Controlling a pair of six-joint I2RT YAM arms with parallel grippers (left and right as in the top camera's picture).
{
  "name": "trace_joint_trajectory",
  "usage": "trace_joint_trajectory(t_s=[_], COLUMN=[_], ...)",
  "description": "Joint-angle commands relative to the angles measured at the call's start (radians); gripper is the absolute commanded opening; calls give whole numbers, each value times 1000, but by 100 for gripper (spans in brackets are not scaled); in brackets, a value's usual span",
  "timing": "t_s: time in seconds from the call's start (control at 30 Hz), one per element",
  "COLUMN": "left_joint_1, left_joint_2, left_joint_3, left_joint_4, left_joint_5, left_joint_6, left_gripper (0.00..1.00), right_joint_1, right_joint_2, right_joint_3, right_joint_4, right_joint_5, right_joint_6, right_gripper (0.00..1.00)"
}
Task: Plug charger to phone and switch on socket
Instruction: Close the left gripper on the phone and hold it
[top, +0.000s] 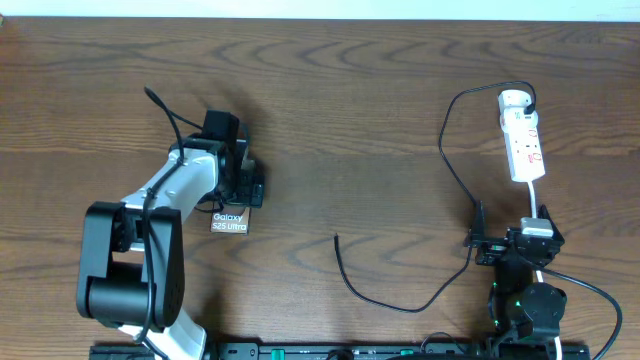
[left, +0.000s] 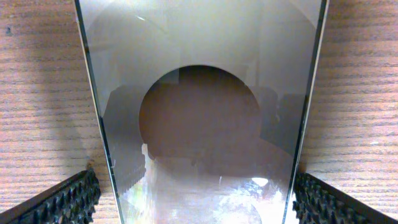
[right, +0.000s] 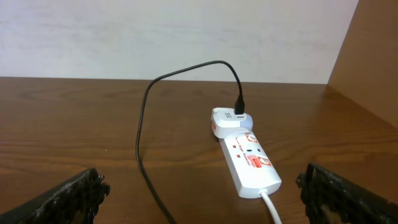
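Risk: left gripper's (left: 199, 200) wide fingers straddled phone (top: 229, 222); off-centre close could've skidded it from charger (right: 140, 124); right gripper (right: 205, 196) wide, empty.

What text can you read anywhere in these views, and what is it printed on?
"Galaxy S25 Ultra": white lettering on the phone, read in the overhead view.
Red print on the socket: too small to read in the overhead and right wrist views.
Left wrist view: only glare and reflections on the phone screen, no text.
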Motion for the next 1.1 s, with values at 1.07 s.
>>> trace_joint_trajectory(t_s=[1.07], left_joint_1=[2], left_joint_2=[19], left_joint_3=[-46], left_joint_4=[43], left_joint_5=[-10], left_joint_6=[3], left_gripper=[98], right_joint_1=[8], right_joint_2=[-5], right_joint_3=[-1], right_joint_4=[-4], right_joint_5=[-2], right_joint_6=[-8], right_gripper=[99])
